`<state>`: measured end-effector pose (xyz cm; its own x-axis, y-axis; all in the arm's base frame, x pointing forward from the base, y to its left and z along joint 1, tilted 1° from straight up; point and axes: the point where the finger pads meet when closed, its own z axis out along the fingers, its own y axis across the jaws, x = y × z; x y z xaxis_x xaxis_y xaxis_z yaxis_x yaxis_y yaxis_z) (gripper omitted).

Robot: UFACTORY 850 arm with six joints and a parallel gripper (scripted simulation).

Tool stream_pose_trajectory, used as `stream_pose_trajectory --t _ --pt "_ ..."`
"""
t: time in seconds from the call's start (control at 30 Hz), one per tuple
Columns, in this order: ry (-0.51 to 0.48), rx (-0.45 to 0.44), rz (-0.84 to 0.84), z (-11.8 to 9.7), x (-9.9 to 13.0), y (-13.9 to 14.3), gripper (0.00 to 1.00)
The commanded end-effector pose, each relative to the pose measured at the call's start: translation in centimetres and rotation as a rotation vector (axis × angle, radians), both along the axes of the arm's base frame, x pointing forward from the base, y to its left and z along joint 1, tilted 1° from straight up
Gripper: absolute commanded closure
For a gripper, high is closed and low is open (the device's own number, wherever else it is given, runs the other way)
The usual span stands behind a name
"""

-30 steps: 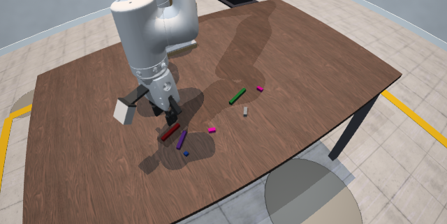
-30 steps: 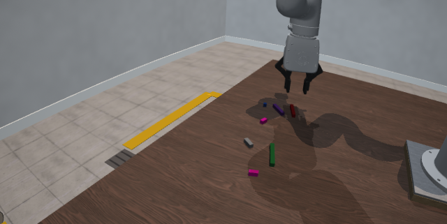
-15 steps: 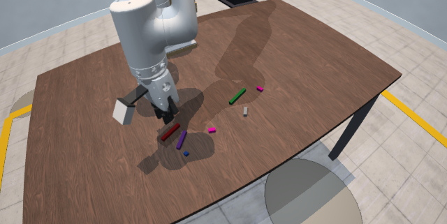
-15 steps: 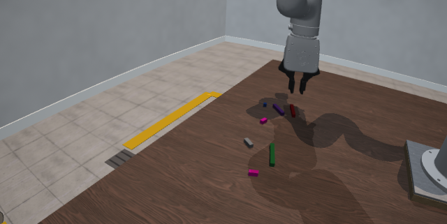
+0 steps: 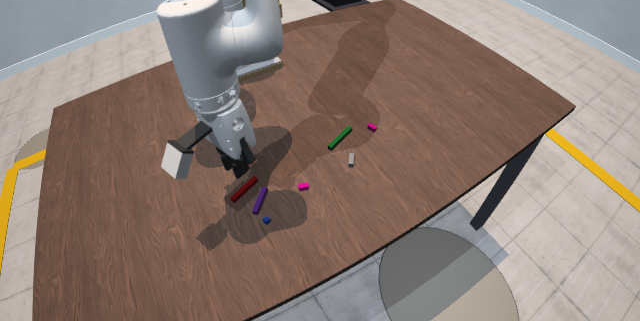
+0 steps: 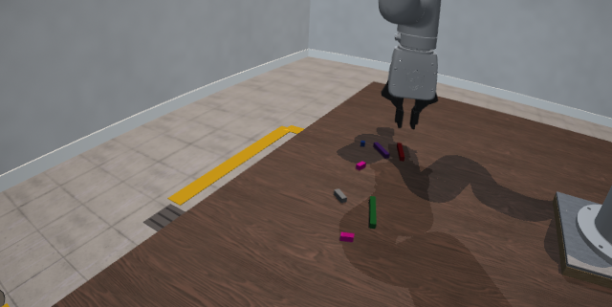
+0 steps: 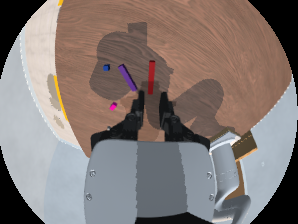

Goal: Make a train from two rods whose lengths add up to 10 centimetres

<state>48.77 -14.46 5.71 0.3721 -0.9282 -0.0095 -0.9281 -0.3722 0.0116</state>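
My hand (image 6: 406, 124) hangs above the bench (image 5: 450, 86), fingers drawn in to a narrow gap with nothing between them. Taking the red rod (image 5: 244, 189) as my landmark: it lies flat directly under my fingertips, apart from them, in my arm's shadow. Just beside it lies the purple rod (image 5: 259, 200), at a slight angle to it and not touching. Beyond the purple rod from the red one sits the small blue rod (image 5: 266, 220). A magenta rod (image 5: 303, 186) lies near the red rod, on the side toward the grey one. Farther off from the red rod are the grey rod (image 5: 351, 159) and the green rod (image 5: 340, 138), and farthest, past the green rod's end, a second magenta rod (image 5: 372, 127).
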Motion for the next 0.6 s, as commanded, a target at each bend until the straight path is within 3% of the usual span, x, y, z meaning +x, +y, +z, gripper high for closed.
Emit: stream_pose_trajectory --t 0.0,0.57 --pt "-0.002 -0.001 0.000 0.06 0.09 -0.03 0.76" --pt "-0.002 0.000 0.000 -0.79 0.09 -0.02 0.76"
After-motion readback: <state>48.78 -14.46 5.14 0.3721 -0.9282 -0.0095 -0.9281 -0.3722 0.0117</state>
